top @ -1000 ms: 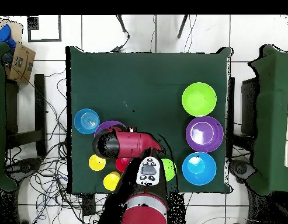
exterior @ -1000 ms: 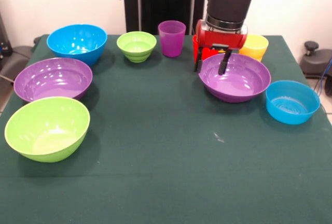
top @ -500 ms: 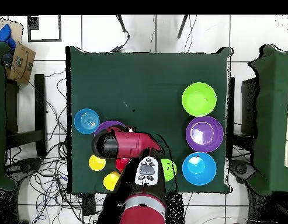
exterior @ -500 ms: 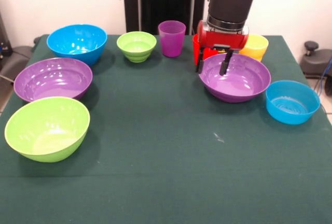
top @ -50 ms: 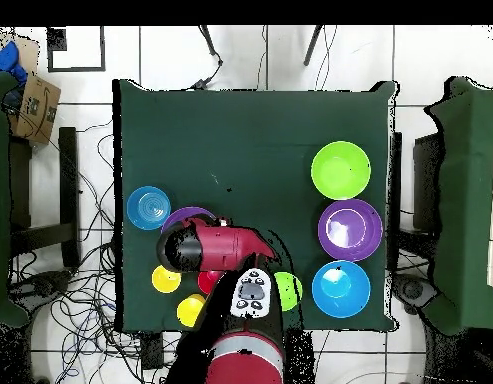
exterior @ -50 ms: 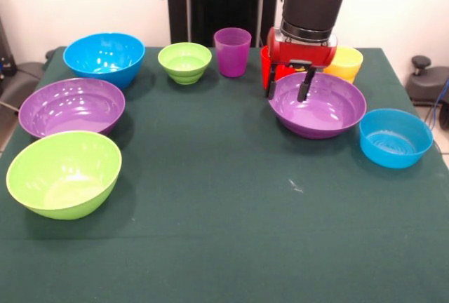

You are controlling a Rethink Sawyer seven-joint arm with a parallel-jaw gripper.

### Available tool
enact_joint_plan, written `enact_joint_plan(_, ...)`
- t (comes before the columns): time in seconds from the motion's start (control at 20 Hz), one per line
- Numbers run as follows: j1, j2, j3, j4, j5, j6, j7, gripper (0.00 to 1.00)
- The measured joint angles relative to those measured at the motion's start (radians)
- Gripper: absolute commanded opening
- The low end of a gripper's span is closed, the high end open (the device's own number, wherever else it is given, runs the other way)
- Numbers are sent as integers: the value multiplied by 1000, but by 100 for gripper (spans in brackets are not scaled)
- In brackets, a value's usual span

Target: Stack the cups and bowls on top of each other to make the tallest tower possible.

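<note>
Nothing stacked; cups and bowls sit apart on the green tabletop (exterior @ -50 ms: 224, 233). Pincer (exterior @ -50 ms: 288, 83) open and empty, fingers straddling the left rim of a purple bowl (exterior @ -50 ms: 318, 110). Red cup (exterior @ -50 ms: 268, 62) just behind it, yellow cup (exterior @ -50 ms: 346, 62) beside, small blue bowl (exterior @ -50 ms: 395, 137) near.

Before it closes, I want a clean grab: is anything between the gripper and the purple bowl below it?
Nothing visible. The open gripper hangs over the left rim of the purple bowl; the red cup stands just behind it.
</note>
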Motion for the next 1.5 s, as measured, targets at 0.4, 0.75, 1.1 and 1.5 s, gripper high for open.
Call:
enact_joint_plan(0.4,1,15,0,0,0,-19,0,100)
enact_joint_plan(0.75,4,62,0,0,0,-66,0,100)
enact_joint_plan(1.1,14,103,-1,0,1,-114,0,100)
enact_joint_plan(1.5,19,127,-5,-1,1,-138,0,100)
